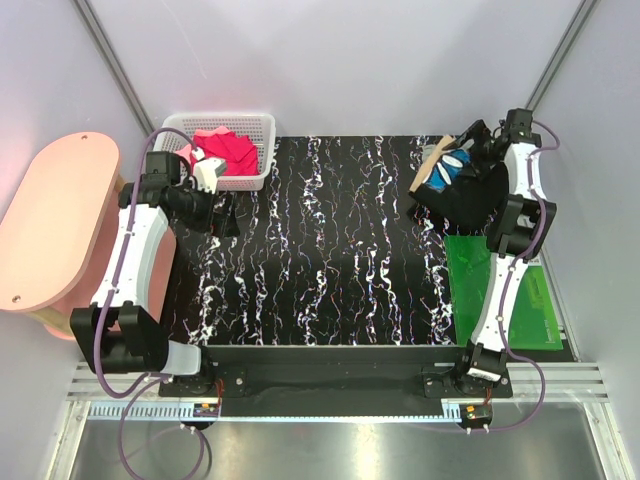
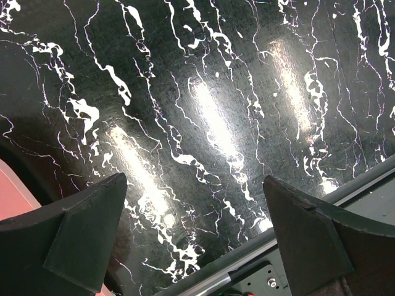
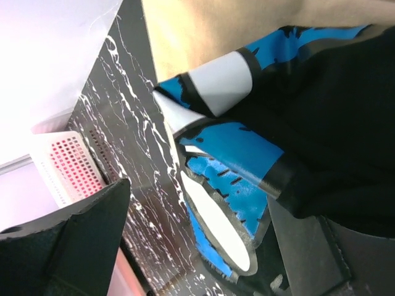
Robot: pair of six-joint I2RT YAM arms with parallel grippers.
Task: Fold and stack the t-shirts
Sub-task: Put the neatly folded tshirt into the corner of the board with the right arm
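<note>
Right pincer (image 3: 197,206) stood apart, not clamped, likely lining up a first pinch. Black t-shirt (image 3: 333,123) lay crumpled right at its fingers, blue-white daisy print up, with the tan t-shirt (image 3: 203,31) just beyond. Left pincer (image 2: 191,185) was apart over the table (image 2: 203,92), probably waiting. Red t-shirts (image 1: 225,150) sat bunched in the basket (image 1: 250,122) near it.

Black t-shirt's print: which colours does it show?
The print is blue and white; the right wrist view shows it best.
</note>
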